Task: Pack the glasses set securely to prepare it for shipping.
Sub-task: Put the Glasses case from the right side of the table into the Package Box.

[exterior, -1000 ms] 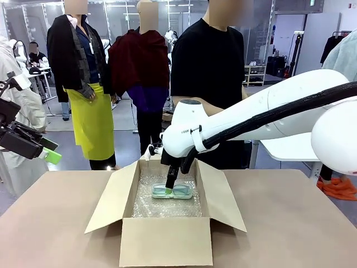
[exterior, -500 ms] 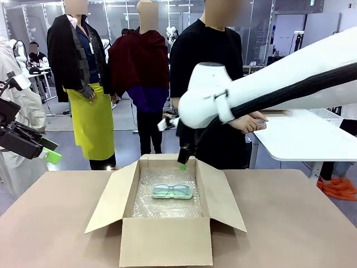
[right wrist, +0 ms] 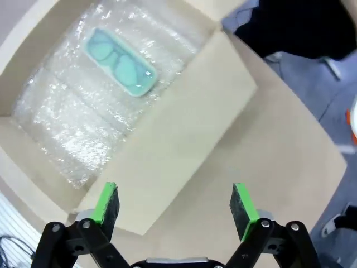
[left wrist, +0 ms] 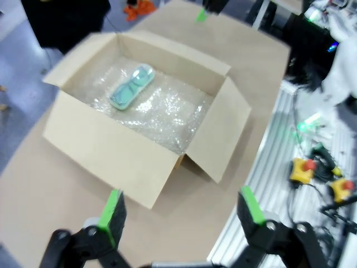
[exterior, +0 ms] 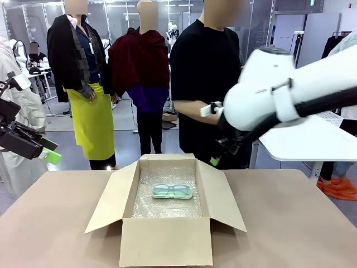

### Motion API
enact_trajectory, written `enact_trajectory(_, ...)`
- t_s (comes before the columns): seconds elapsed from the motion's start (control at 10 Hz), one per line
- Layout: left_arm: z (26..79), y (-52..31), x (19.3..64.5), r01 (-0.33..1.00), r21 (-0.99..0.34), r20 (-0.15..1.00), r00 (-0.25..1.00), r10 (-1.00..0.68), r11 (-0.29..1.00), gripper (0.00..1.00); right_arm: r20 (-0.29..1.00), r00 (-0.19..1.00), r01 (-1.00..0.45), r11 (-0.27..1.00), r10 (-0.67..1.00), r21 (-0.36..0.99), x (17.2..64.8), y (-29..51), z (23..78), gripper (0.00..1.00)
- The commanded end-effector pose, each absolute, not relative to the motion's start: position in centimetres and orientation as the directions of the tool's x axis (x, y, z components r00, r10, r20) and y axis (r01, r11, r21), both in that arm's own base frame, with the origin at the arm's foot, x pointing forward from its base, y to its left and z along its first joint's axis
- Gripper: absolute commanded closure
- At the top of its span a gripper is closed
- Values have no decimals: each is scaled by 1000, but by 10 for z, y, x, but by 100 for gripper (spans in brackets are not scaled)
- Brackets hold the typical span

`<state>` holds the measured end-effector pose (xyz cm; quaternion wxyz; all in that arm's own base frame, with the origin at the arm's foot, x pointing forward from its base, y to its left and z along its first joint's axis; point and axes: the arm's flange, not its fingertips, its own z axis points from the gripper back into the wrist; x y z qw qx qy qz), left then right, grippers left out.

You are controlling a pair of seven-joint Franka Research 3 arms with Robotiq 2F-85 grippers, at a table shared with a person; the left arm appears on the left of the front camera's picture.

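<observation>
- End effectors, two. The left end effector (left wrist: 181, 209) has its green pads spread wide with nothing between them. In the front view it hangs off the counter's left side, well apart from the box.
- The right end effector (right wrist: 174, 202) is likewise spread wide and empty. In the front view it is raised beyond the box's far right corner, above the counter, touching nothing.
- Cardboard box (exterior: 167, 240), one: brown, open at the top, standing at the middle of the counter. Its side flaps are splayed outward and its far flap is folded outward too.
- Bubble-wrap lining (exterior: 167, 207), one sheet covering the box floor.
- Glasses case (exterior: 172, 191), one: clear, with mint-green frames inside. It lies flat on the lining toward the far wall of the box, apart from both end effectors.
- Person in a black top (exterior: 203, 67), one, standing at the far side just behind the right arm.
- Counter (exterior: 290, 223): a plain brown surface, bare on both sides of the box.
- Room: a white table (exterior: 295, 142) stands beyond the counter at far right, on a grey floor.
- Edges and open room: the near half of the lining is free. The splayed flaps overhang the counter to left and right, and there is open air above the box mouth.
</observation>
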<state>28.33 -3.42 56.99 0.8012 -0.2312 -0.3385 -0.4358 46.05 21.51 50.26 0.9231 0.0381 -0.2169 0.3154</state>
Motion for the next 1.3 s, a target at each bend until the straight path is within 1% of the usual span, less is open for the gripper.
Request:
enact_trajectory(0.0,571,-33,282,866,-80,753,377,-540,493,0,525,734,-472,879,430,-59,424,163,496,0)
enact_trajectory(0.2,571,-33,282,866,-80,753,377,-540,493,0,539,786,-368,930,303,14,406,89,501,0)
enact_trajectory(0.3,571,-33,282,866,-80,753,377,-540,493,0,513,816,-316,949,268,8,399,67,503,0)
enact_trajectory(0.4,571,-33,282,866,-80,753,377,-540,493,0,462,851,-273,962,250,-18,398,52,501,0)
enact_trajectory(0.6,571,-33,282,866,-80,753,377,-540,493,0,419,887,-220,976,195,11,398,32,496,0)
enact_trajectory(0.7,571,-33,282,866,-80,753,377,-540,493,0,482,841,-282,960,246,1,399,32,496,0)
enact_trajectory(1.2,571,-33,282,866,-80,753,377,-540,493,0,482,841,-282,960,246,1,399,32,496,0)
